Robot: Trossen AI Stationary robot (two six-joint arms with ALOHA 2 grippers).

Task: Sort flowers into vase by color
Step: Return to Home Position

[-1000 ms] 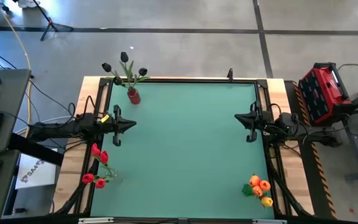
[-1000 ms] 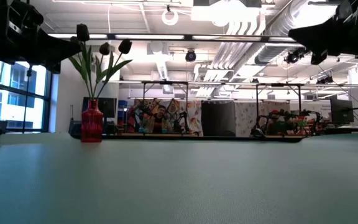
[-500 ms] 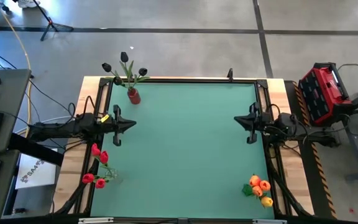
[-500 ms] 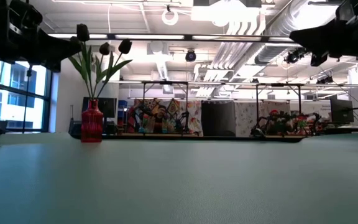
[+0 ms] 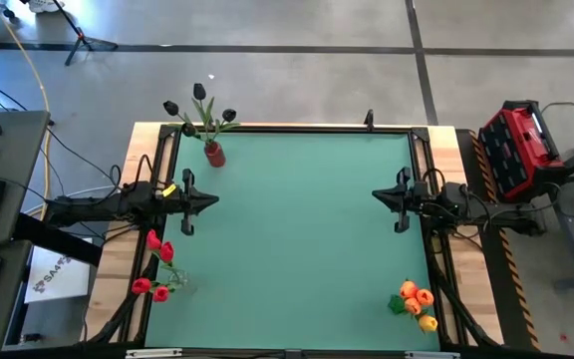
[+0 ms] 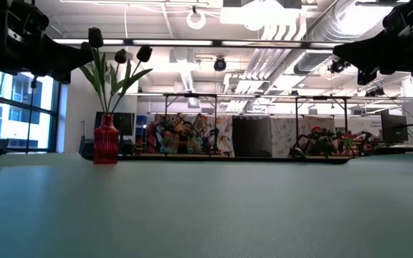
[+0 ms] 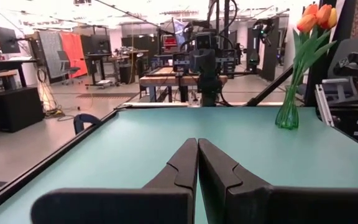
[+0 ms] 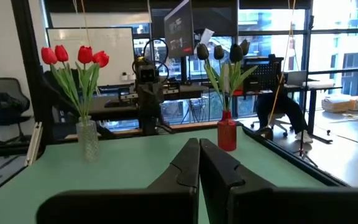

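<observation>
The left pincer [image 5: 211, 199], fingers together and empty, hovered at the green tabletop's [image 5: 297, 249] nine o'clock edge, the right pincer [image 5: 377, 195] likewise at three. Black artificial tulips [image 5: 199, 105] stood in the red glass vase [image 5: 213, 155] at eleven. Retreating home would best go level, clear of those stems.

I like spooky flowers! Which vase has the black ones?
The red vase holds the black flowers. The clear vase holds red flowers, and the green vase holds orange flowers.
</observation>
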